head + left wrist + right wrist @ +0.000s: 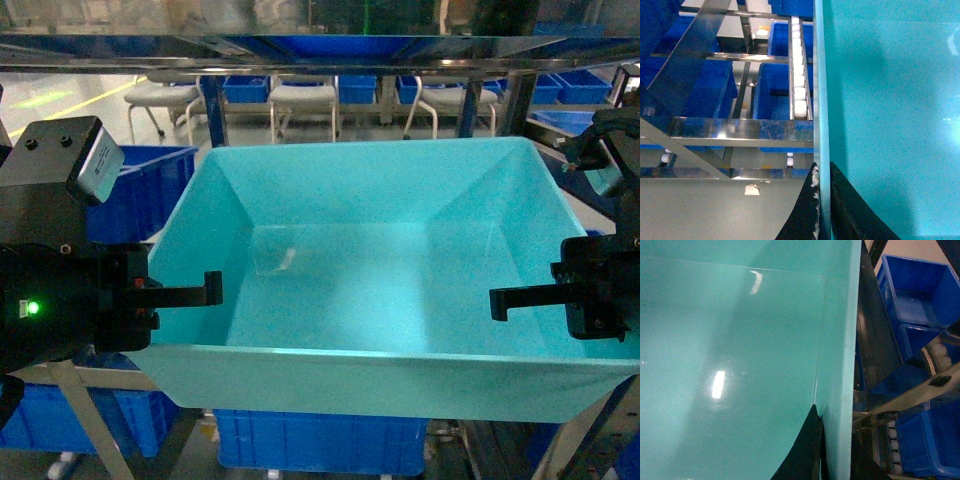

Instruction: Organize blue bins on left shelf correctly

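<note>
A light turquoise rectangular open-top plastic bin (380,280) with smooth tapered walls fills the middle of the head view, held between the two arms in front of the stainless-steel rack with shiny bars and white roller tracks (740,127). Whether its underside touches the rack cannot be told.

The left gripper (822,200) is clamped on the bin's left wall: in the left wrist view one black finger (802,210) lies against the outside of the thin wall edge and the other against the inside. The right gripper (832,450) grips the bin's right wall in the same way, with one dark finger (805,450) pressed on the inner face and the other on the outer side. In the head view each gripper's inner finger reaches over the rim into the bin.

Darker royal-blue plastic bins (320,440) sit on lower rack levels beneath the turquoise bin, and more stand to the left (140,190). White-seated chairs (300,95) stand on the floor beyond the rack.
</note>
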